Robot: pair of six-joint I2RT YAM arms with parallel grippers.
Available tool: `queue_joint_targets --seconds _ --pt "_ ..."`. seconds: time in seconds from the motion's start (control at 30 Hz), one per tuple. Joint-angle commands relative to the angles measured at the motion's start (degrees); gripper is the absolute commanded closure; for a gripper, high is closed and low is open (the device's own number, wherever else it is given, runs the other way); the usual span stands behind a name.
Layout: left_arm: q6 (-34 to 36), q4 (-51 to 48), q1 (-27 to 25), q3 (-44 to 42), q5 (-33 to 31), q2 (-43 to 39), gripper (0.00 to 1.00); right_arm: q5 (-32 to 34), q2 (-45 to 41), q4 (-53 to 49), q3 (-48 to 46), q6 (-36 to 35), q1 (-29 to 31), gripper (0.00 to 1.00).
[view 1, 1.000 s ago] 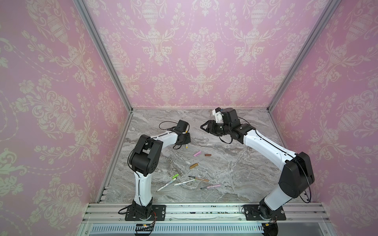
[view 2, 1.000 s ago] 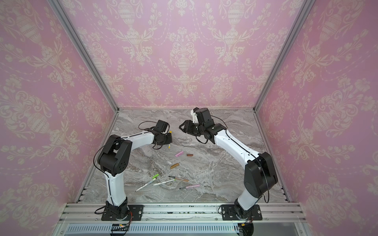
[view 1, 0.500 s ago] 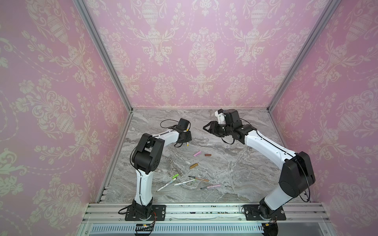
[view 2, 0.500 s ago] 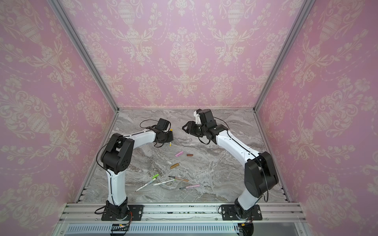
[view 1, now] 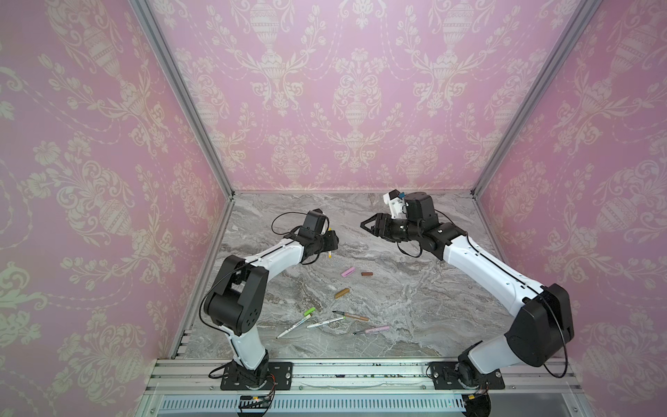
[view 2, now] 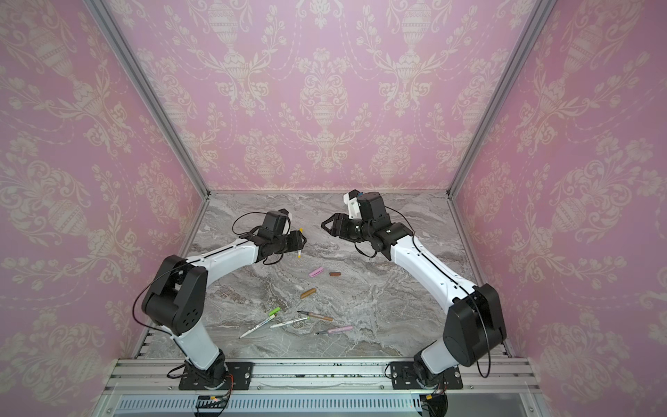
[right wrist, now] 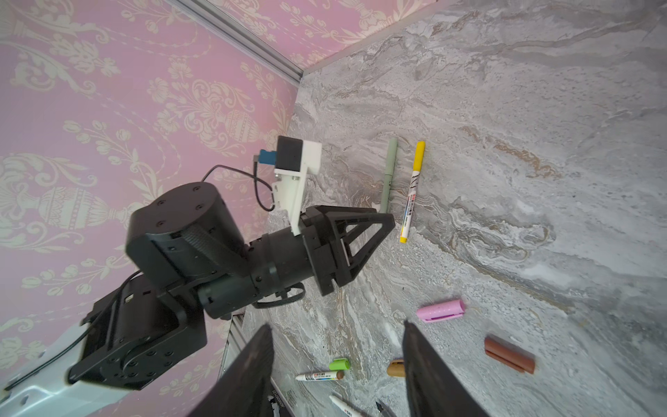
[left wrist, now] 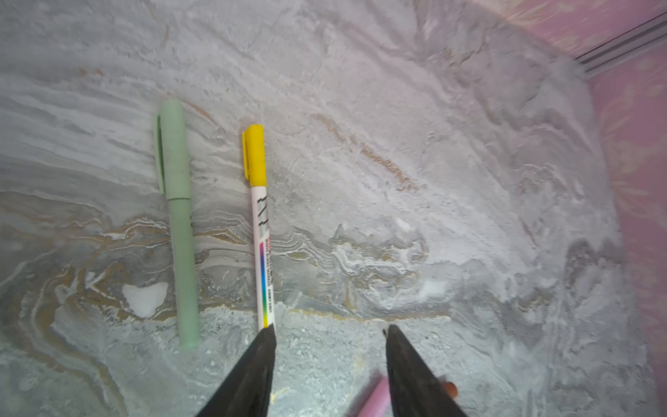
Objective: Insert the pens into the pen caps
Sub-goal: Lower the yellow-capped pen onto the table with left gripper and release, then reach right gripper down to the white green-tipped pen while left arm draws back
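Though masked in both top views, green pen (left wrist: 178, 224) beside yellow-capped pen (left wrist: 261, 231) in wrist views; left hand (left wrist: 330, 328), right hand (right wrist: 336, 324) released.

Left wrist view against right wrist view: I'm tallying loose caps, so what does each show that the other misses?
Only the left wrist view shows the gap between the fingers of the left gripper, which grips nothing. Only the right wrist view shows the short lime-green plastic cap, the tan plastic cap and the open right gripper. Both show the capped sage-green pen, the white printed pen with a yellow cap and the loose pink plastic cap, blurred in the left wrist view.
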Motion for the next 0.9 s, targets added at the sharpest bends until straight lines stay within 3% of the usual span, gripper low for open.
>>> queue_joint_targets --seconds 0.0,0.27,0.47,0.6,0.87 --pt "2.19 -0.44 -0.29 -4.02 4.17 -8.87 0.45 1.77 -3.06 -4.99 -1.0 -2.37 1.89 0.41" --pt "1.77 -12.24 0.12 -17.23 0.14 -33.9 0.33 13.53 -0.65 -24.08 2.94 -12.88 12.78 0.41" --pt "-3.76 -24.85 1.01 -24.39 -7.15 -51.81 0.2 18.61 3.51 -29.4 5.49 -23.67 24.09 0.43" --pt "-9.29 -30.77 1.36 -27.5 -13.81 -61.28 0.19 20.31 10.13 -30.77 8.49 -31.63 31.0 0.43" --pt "-14.81 -27.92 1.38 -35.46 -18.06 -84.21 0.18 23.2 26.75 -36.23 20.52 -42.96 39.56 0.41"
